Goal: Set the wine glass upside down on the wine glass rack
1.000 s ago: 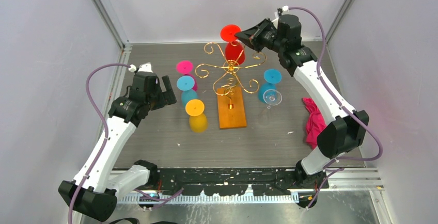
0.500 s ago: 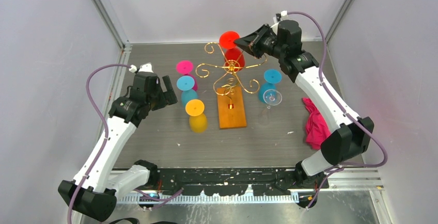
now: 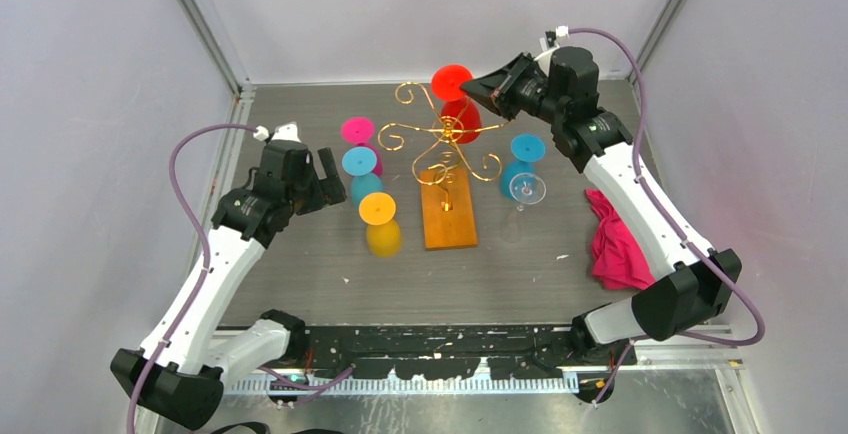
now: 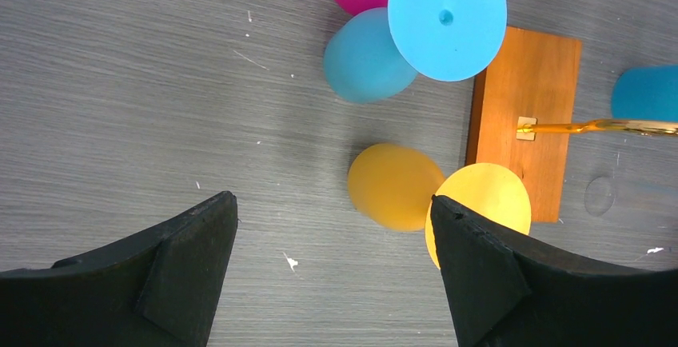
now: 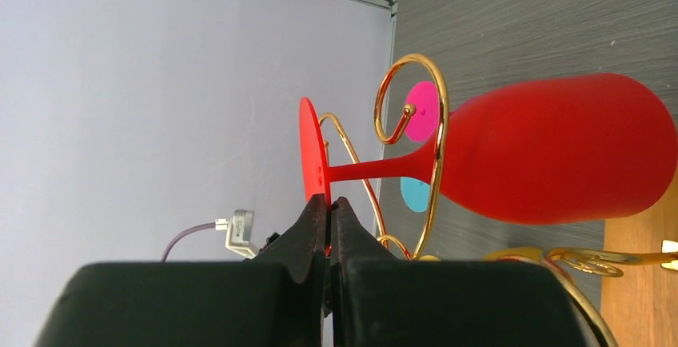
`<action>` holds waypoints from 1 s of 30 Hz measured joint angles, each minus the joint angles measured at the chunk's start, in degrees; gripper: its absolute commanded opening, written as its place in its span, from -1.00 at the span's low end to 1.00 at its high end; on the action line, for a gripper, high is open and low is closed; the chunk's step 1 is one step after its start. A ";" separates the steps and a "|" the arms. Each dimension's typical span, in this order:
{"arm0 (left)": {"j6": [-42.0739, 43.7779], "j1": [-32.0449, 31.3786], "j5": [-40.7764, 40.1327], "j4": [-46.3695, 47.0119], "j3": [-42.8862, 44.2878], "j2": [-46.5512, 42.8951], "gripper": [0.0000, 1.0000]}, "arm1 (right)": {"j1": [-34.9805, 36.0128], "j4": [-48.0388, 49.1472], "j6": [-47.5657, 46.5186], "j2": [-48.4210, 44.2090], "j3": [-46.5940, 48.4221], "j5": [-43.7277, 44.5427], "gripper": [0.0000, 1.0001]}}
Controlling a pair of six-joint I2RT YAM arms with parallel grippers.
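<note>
Yellow glass [image 4: 396, 185] left untouched beneath the left gripper [image 4: 332, 203], kept spread wide and parked as before. Shifted the red glass [image 5: 552, 147], foot up, slightly right and down over the last second, stem now inside a gold curl of the rack [image 3: 447, 219]. Kept the foot's rim pinched tight in the right gripper [image 5: 329, 203]; not seated yet, still moving it into place.

Readable text: none | labels, brands: none | numbers, signs: none | top and both wrist views
</note>
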 measured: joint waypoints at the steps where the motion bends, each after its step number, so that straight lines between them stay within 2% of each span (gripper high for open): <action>1: 0.00 -0.09 -0.02 0.00 0.00 -0.04 0.82 | 0.00 -0.07 -0.04 -0.20 -0.11 0.07 -0.99; 30: 0.37 -0.33 -0.33 -0.02 0.00 -0.09 0.82 | -2.80 -1.09 -0.87 -0.63 -0.24 1.77 -0.99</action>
